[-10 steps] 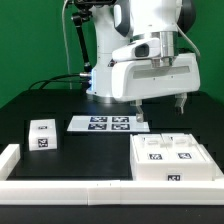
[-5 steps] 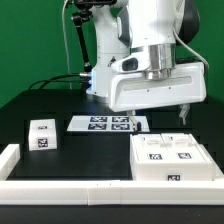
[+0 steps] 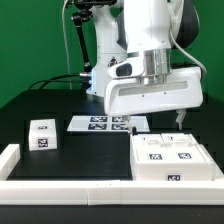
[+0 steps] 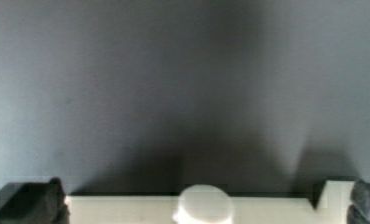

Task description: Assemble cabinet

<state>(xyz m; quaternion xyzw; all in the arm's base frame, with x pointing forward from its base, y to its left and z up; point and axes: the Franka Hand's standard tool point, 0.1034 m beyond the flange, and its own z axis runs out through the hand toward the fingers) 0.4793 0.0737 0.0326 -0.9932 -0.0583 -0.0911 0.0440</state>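
Tabletop [image 3: 30,105] from the exterior view is black and flat, with a green wall behind it; the white arm [image 3: 150,25] stands at the back and bends forward over the middle. Its hand [image 3: 158,121] hangs low with its broad white housing facing the camera; one pale grey fingertip [image 3: 181,118] shows under the housing toward the exterior view's right, the other is plain to see, with a dark tip, toward the left; the two stand wide apart and hold nothing. The cabinet [image 3: 145,170] sits on the tabletop at the front, on the exterior view's right, a big white box with black-and-white tags on its top; the hand is above and just behind its far edge, apart from it. The marker board [image 3: 105,123] lies flat behind the cabinet toward the middle, partly under the hand's housing. A small white block [image 3: 42,135] with tags stands alone well apart on the exterior view's left; a low white border rail [image 3: 70,193] runs along the front and turns up the left side.

The wrist view is mostly bare dark tabletop [image 4: 182,90], blurred and shaded; the two fingers [image 4: 31,200] show as dark stubs set far apart, so the hand is spread open here too; between them lies a white plastic edge [image 4: 129,212] with a rounded nub [image 4: 203,203]; whether the fingers touch it I cannot tell.
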